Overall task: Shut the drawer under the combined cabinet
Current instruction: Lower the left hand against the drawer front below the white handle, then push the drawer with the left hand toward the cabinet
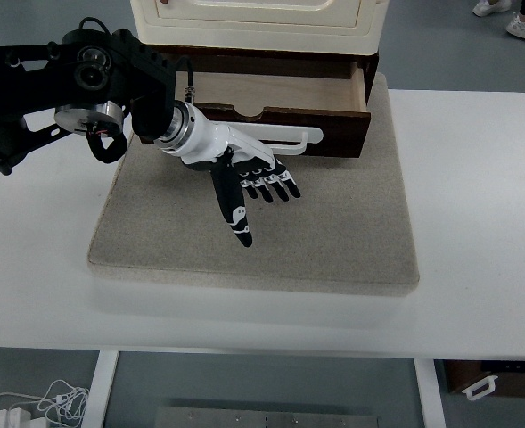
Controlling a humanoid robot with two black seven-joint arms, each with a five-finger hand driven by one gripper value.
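In the top view, the drawer (275, 102) is seen pulled out from under the cream cabinet (258, 18), at the far side of the table (476, 267); its light wooden inside is shown, so the closing is judged as not yet done. The left hand (244, 178) is held just in front of the dark brown drawer front, fingers spread and nothing grasped. A white bar handle (289, 135) is fixed there. A grey, rough-looking slab (333, 241) lies beneath.
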